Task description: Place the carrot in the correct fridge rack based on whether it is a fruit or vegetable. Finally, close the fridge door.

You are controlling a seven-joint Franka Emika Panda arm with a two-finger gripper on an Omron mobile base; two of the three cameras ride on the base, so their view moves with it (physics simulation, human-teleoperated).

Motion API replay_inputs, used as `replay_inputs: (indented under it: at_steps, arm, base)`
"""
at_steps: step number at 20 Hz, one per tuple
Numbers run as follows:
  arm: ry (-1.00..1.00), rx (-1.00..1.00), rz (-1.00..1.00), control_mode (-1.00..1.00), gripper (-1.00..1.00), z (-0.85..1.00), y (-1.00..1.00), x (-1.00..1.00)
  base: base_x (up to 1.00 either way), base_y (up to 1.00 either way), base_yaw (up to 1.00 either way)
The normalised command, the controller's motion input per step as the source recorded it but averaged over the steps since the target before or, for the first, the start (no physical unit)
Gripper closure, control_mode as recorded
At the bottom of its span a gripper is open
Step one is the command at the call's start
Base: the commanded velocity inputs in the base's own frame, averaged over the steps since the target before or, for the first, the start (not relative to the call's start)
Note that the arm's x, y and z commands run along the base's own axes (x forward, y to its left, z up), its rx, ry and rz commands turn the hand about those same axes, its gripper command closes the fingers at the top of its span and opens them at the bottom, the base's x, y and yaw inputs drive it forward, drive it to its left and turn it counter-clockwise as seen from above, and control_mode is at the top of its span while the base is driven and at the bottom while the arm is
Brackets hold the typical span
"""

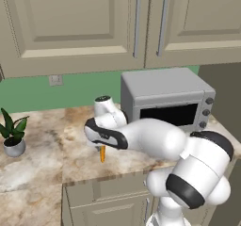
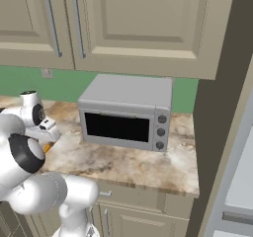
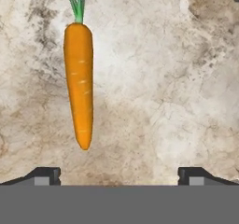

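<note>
1. The carrot [image 3: 78, 83] is seen lying flat on the marbled counter [image 3: 163, 78], a little in front of the microwave [image 1: 167, 98] and off its left end; from the left base camera its orange tip [image 1: 102, 153] shows just below the robot's hand.
2. The gripper [image 3: 119, 176] is held above the counter with its fingers spread wide and nothing between them; the two dark fingertips [image 3: 44, 175] are seen well apart at the bottom of the hand view.
3. The step in hand is judged to be the approach for picking up the carrot.
4. In the hand view the carrot sits left of the midline between the fingers, so the hand should be shifted that way until the carrot is centred.
5. The carrot's long axis already lies across the closing line, so little wrist turning is needed.
6. The thicker middle part should be chosen for the grip, since the tapered end could slip out.
7. The descent should be stopped short of the counter before the fingers are closed.
</note>
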Motion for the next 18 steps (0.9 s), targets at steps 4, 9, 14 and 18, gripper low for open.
replay_inputs:
  at_steps: [4, 9, 14, 18]
  arm:
    - [0.00, 0.00, 0.00, -1.00, -1.00, -0.15, 0.23, 0.22]
    - [0.00, 0.00, 0.00, -1.00, -1.00, -0.19, 0.01, 0.03]
    - [0.00, 0.00, 0.00, -1.00, -1.00, -0.17, 0.05, 0.01]
    - [-0.01, 0.00, 0.00, -1.00, -1.00, -0.23, 0.00, 0.00]
  base:
    - [0.00, 0.00, 0.00]
    - [0.00, 0.00, 0.00]
    - [0.00, 0.00, 0.00]
    - [0.00, 0.00, 0.00]
